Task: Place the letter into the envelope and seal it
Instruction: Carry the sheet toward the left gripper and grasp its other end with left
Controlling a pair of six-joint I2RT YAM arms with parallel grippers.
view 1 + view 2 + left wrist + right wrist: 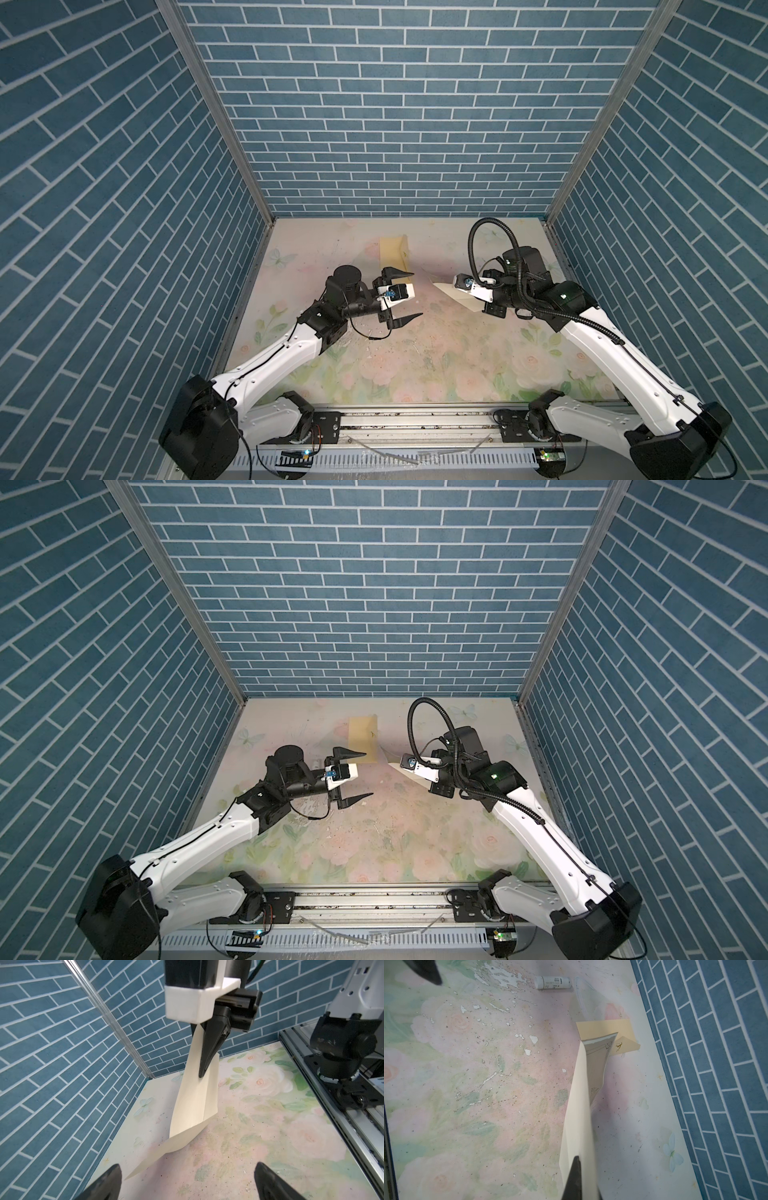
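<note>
Rail (415,419) and arm bases nearest; beyond them the floral mat (415,365), scuffed and flaked. Left gripper (417,294) hovers mid-mat, jaws spread wide, empty, pointing toward the right arm. Right gripper (202,1073) is clenched on the letter (195,1105), pinching it near one edge; the sheet hangs limp and creased below the fingers, bordered face turned away from the left arm. Its low corner comes close to the mat; contact cannot be told. Envelope (392,253) lies flat farther back, left of the letter's tip and unheld, flap (627,1043) partly raised, gold mark showing. Glue stick (553,982) lies on the mat near the envelope. Blue brick wall (415,124) behind. Judgement: insertion not yet begun. Risks: the floppy sheet may buckle or fold against the envelope's mouth instead of sliding in; the loose envelope may skate toward the wall when pushed, with nothing pinning it; a one-edge pinch may let the letter swing or slip; the half-raised flap may catch the leading corner.
</note>
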